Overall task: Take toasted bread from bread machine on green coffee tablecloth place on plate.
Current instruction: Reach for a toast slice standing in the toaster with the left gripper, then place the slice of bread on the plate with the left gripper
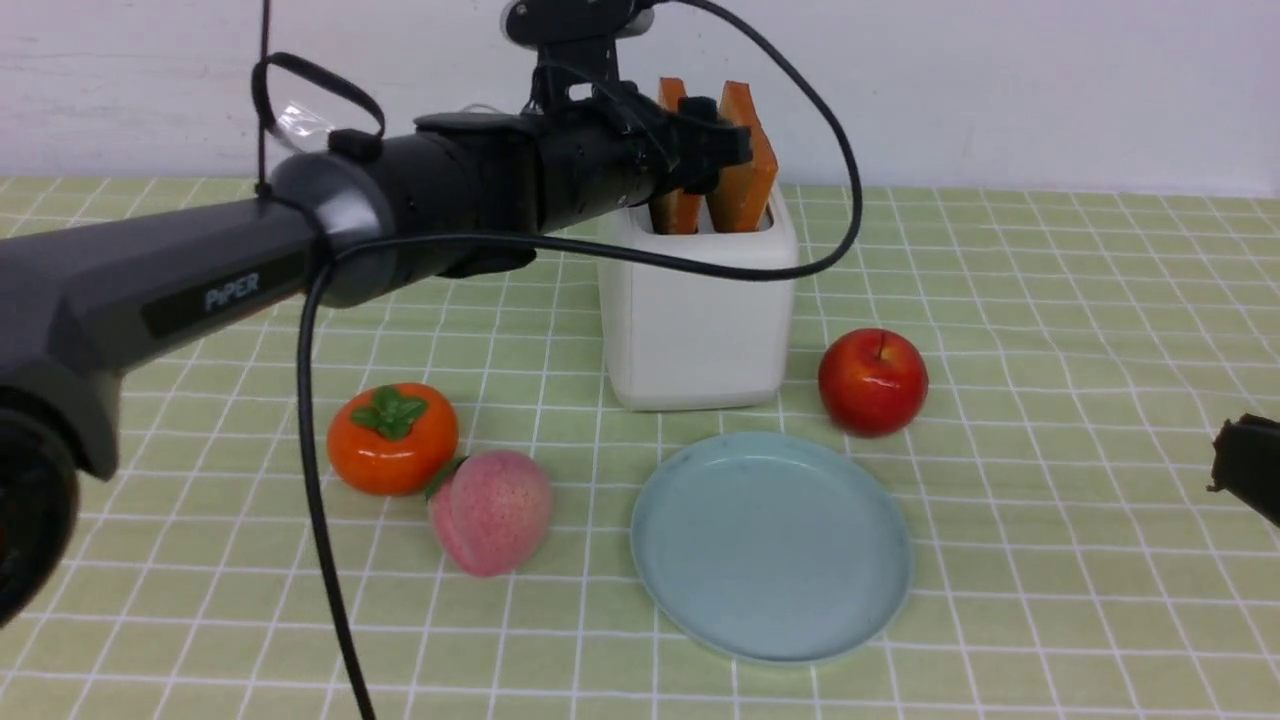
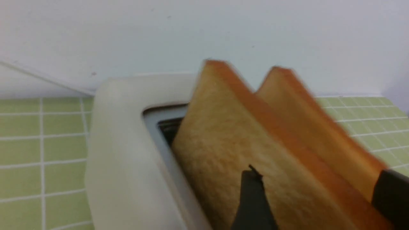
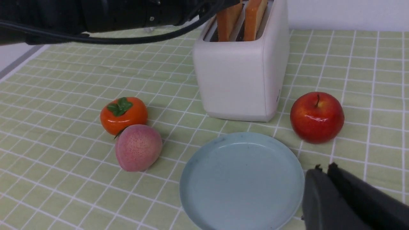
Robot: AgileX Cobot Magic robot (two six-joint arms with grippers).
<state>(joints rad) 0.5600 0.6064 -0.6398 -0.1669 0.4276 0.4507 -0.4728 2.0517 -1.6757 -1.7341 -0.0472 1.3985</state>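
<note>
The white bread machine (image 1: 700,320) stands at the back middle of the green coffee tablecloth (image 1: 1050,300). Two slices of toasted bread stand upright in its slots, the left slice (image 1: 672,200) and the right slice (image 1: 748,170). My left gripper (image 1: 712,150) is at their tops and open. In the left wrist view its fingers (image 2: 252,198) stand wide apart around the near slice (image 2: 223,143). The pale blue-green plate (image 1: 770,545) lies bare in front of the bread machine. My right gripper (image 3: 324,167) hangs shut and holds nothing, well to the right of the plate.
A red apple (image 1: 872,382) sits right of the bread machine. An orange persimmon (image 1: 392,438) and a pink peach (image 1: 490,512) lie to the left of the plate. A black cable (image 1: 320,520) hangs from my left arm over the cloth. A white wall runs behind.
</note>
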